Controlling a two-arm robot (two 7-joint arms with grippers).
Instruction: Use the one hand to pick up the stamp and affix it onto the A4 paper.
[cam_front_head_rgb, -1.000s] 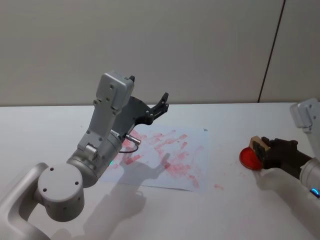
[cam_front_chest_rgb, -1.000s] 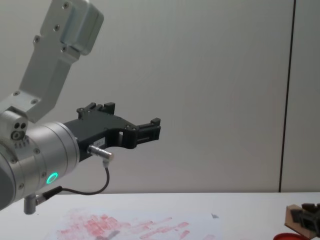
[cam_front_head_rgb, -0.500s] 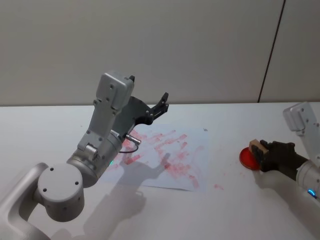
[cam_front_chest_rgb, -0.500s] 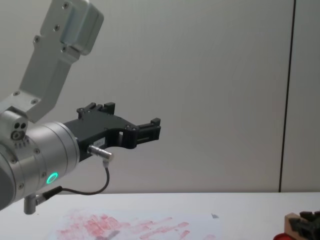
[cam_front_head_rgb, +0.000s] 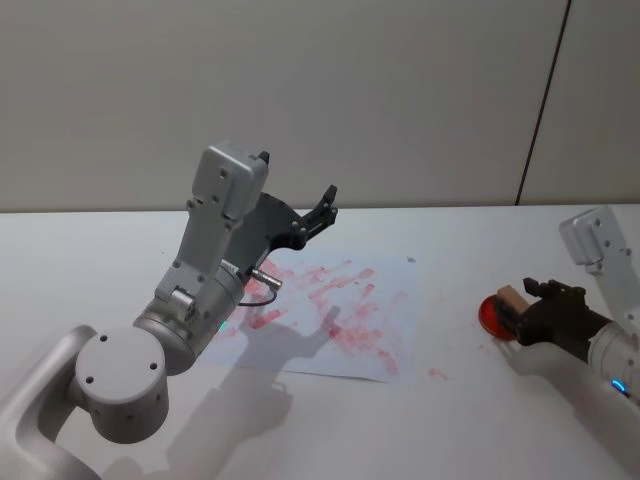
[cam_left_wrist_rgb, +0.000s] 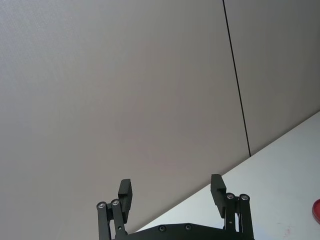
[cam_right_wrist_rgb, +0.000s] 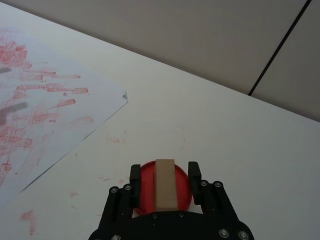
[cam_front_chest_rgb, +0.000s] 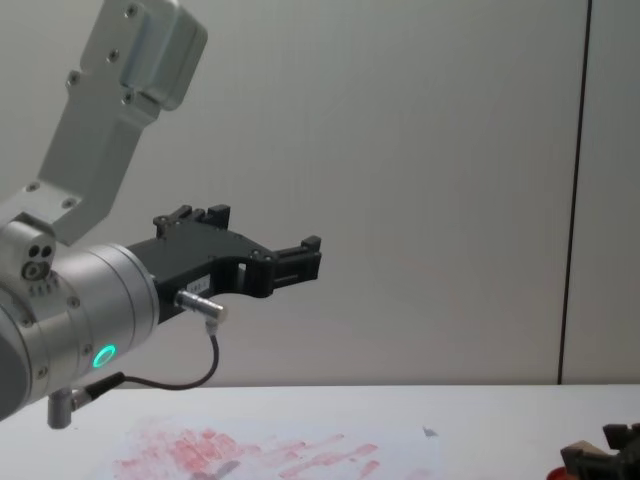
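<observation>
While releasing the stamp (cam_right_wrist_rgb: 165, 183), right pincer (cam_right_wrist_rgb: 165, 180) low over red disc (cam_right_wrist_rgb: 183, 187); left pincer (cam_left_wrist_rgb: 171, 197) wide, raised.

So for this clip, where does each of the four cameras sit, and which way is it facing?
Head: high, looking down at the A4 paper; left gripper raised, right gripper at the stamp.
Chest: low, looking across the table; left arm large.
Left wrist: faces the wall; open fingers.
Right wrist: looks down at stamp over the red disc.
Shared: head and right wrist show paper, stamp, disc.
</observation>
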